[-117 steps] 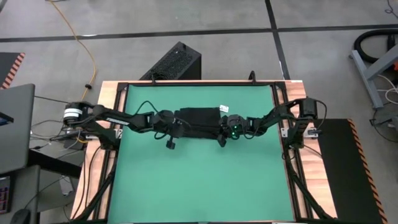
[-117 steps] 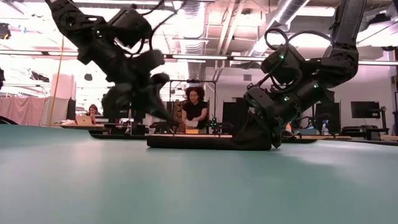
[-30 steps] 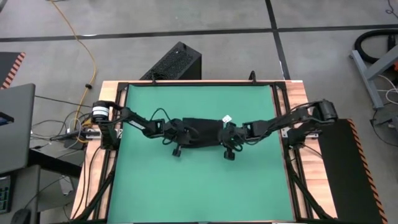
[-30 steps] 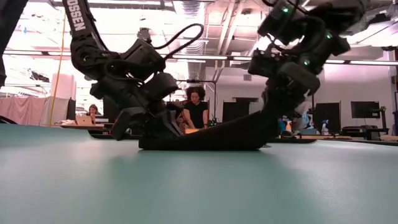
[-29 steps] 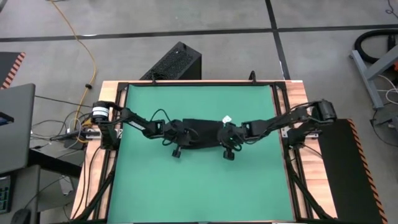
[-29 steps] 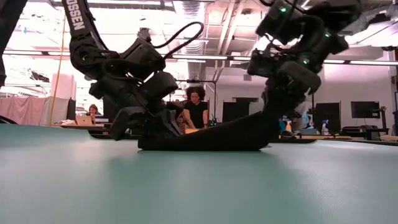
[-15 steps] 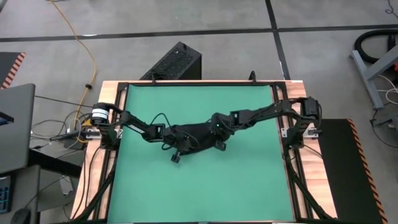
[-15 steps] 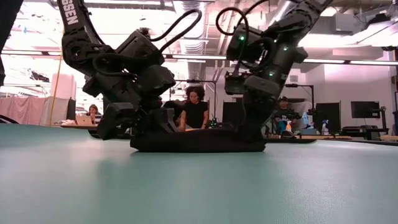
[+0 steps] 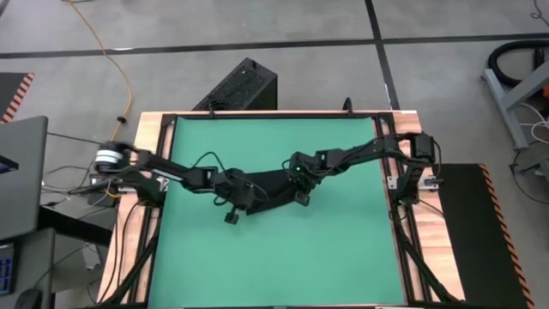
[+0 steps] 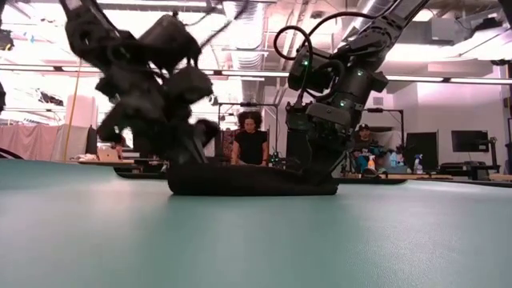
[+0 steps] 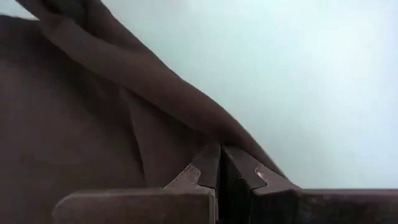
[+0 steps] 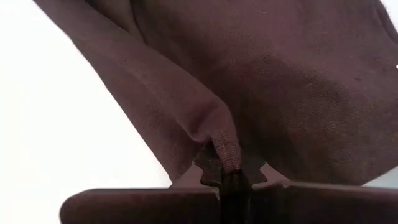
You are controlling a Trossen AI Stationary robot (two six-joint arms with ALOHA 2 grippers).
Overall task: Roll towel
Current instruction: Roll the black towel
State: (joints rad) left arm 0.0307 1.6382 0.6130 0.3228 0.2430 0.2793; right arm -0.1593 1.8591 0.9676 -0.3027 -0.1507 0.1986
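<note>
The black towel (image 9: 268, 184) lies bunched on the green mat (image 9: 274, 257), a little beyond the table's middle, as a low flat heap in the low view (image 10: 248, 180). My left gripper (image 9: 244, 195) is shut at its left end, raised and blurred in the low view (image 10: 192, 156). My right gripper (image 9: 294, 181) is shut on cloth at the heap's right end (image 10: 316, 172), pointing steeply down. The towel's white tag is hidden. My left gripper (image 11: 221, 163) has its shut fingertips at a folded ridge of the towel (image 11: 186, 112) that runs straight into them. It comes slanting down from the table's left; one layer or several, I cannot tell. The cloth beyond rests on the mat. My right gripper (image 12: 225, 167) pinches a stitched hem of the towel (image 12: 225, 146) between its two fingertips, at a narrow fold of the edge. The fingers point steeply down from above. A ridge of cloth runs away from the pinch, and the rest lies on the mat.
Open green mat stretches toward the near edge (image 9: 274, 275) and on both sides. A wooden frame (image 9: 154, 129) rims the table. A black box (image 9: 243, 86) stands on the floor beyond the far edge. People sit in the room behind (image 10: 250, 140).
My right gripper holds the towel's right end in about the same place, tipped steeper; that end is folded over the rest, so the towel is shorter. My left gripper has come down a little and moved toward the near edge, staying shut.
</note>
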